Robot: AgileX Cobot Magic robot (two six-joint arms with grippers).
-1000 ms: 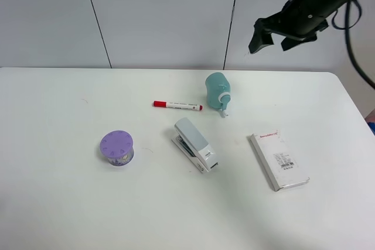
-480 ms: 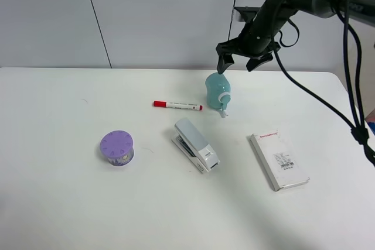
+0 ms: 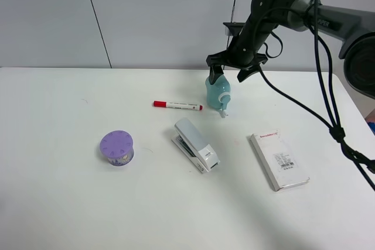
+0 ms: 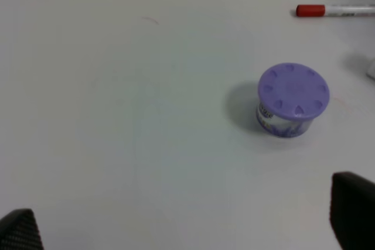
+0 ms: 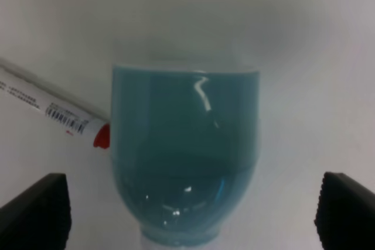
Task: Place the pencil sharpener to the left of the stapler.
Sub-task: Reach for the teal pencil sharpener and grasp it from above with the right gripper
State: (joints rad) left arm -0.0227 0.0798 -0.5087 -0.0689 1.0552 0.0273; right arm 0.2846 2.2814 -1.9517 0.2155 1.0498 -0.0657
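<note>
Since I read the table (image 3: 58,203) from its left side, left gripper (image 4: 187,221): fingers spread, nothing between them, hanging near the purple tub (image 3: 116,147), well apart from the job.
Goal spot: bare table between tub and stapler (image 3: 197,144).
Pencil sharpener (image 3: 218,92): behind the stapler and slightly right, just beside the marker (image 3: 177,105) end; long axis runs far-to-near, crank toward the near edge.
Right gripper (image 3: 227,75): the nearer arm by far. It is spread, its 2 fingers straddling the teal body across that axis with gaps either side, and the sharpener sits directly below.
</note>
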